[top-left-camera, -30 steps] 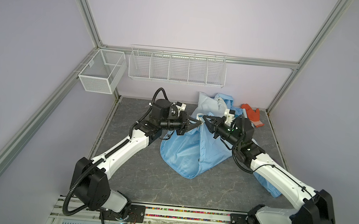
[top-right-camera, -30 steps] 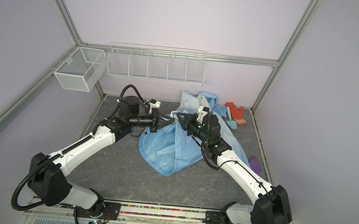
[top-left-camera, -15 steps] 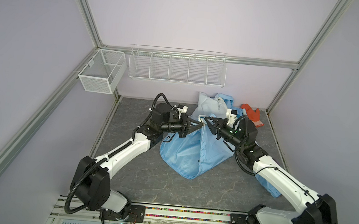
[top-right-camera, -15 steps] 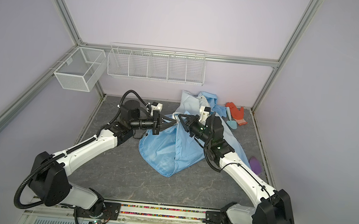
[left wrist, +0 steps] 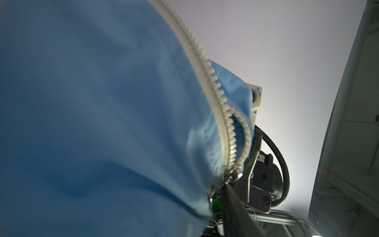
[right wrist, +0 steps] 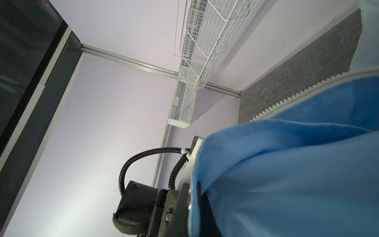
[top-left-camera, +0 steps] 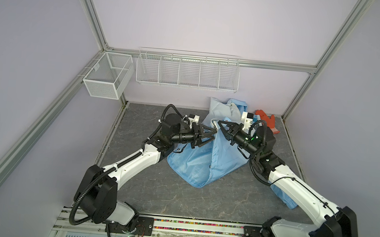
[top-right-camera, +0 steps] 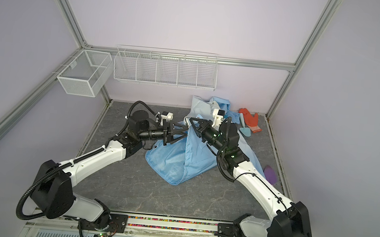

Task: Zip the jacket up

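My left gripper (top-left-camera: pixel 213 137) has just let go. A second ago, and half a second ago, its jaws were pinched together at the front edge of the jacket (top-left-camera: pixel 193 167); now they stand parted, though still right at the cloth. The right gripper (top-left-camera: pixel 220 127) hasn't changed: it is clamped tight on the jacket's edge, nose to nose with the left, and holds that edge up over the middle of the mat (top-left-camera: pixel 175 201).

The rest of the jacket drapes down from that pinch into a heap on the mat. One part runs back to the rear wall and another lies under my right arm.

In the left wrist view the slider (left wrist: pixel 232 176) sits just beside a dark finger (left wrist: pixel 233 207). Above it the zipper (left wrist: pixel 207 67) is unjoined, one row of teeth running straight and the other bowing away. The view is too close and blurred for me to say whether that finger touches the pull tab.

My reading is that the jacket now hangs from the right grip alone and the zip is far from closed. The left needs a fresh hold on the slider before I can pull further.
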`<action>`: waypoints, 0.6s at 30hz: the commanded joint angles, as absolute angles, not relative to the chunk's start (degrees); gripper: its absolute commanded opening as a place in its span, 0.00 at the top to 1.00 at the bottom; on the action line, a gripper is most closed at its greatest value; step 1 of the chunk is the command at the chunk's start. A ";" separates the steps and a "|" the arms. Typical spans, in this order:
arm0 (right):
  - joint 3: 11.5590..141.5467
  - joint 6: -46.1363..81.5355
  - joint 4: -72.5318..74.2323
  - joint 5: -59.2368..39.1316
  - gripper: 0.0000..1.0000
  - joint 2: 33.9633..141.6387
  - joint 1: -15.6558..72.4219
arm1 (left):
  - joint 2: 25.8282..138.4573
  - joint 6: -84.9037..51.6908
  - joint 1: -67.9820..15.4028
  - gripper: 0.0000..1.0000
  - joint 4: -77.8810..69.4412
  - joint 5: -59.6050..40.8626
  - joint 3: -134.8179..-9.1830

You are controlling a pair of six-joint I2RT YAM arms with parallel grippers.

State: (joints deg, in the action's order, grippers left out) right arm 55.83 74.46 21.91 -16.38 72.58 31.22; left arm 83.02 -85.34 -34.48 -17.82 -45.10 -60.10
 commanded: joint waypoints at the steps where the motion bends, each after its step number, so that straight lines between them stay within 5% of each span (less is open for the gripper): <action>1: 57.52 73.39 25.36 -17.16 0.94 71.50 31.18 | 80.78 -88.03 -34.57 0.56 -22.57 -42.68 -59.67; 6: 57.31 73.26 23.85 -16.01 0.93 70.74 31.20 | 78.12 -87.24 -34.55 0.46 -21.27 -42.04 -57.63; 18: 56.96 73.08 23.82 -15.88 0.93 69.97 31.19 | 75.68 -93.87 -35.49 0.42 -23.62 -34.15 -53.33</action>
